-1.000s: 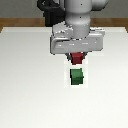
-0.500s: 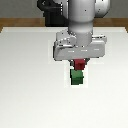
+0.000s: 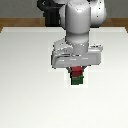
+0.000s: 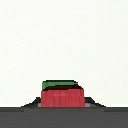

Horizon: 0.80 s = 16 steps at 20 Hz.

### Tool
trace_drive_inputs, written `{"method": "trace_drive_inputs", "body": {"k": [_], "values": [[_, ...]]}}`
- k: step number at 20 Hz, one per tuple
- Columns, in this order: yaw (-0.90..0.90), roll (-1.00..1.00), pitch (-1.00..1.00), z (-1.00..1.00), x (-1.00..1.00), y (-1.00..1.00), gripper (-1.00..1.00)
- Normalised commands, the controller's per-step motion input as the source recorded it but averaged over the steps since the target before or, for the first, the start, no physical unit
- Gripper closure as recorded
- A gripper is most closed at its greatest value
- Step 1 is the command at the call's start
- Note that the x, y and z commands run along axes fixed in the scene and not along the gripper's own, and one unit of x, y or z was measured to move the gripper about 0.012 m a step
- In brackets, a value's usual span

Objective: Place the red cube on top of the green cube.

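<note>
My gripper hangs below the white arm at the middle of the table and is shut on the small dark red cube. The red cube is right over the dark green cube, at or just above its top face; I cannot tell whether they touch. In the wrist view the red cube fills the gap between my dark fingers, and a strip of the green cube shows behind it. Most of the green cube is hidden there.
The white table spreads all around the cubes. The arm's dark base stands at the far edge. A brown floor strip shows beyond the table.
My gripper has come down with the red cube, from a clear gap above the green cube to right on top of it. The green cube has stayed in place.
</note>
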Motion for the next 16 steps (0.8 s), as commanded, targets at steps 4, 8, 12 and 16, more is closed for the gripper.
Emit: {"method": "trace_drive_inputs", "body": {"k": [4,8,12,16], "values": [[0.0,0.0,0.0,0.0,0.0,0.0,-1.0],[0.0,0.0,0.0,0.0,0.0,0.0,-1.0],[0.0,0.0,0.0,0.0,0.0,0.0,-1.0],[0.0,0.0,0.0,0.0,0.0,0.0,-1.0]]}}
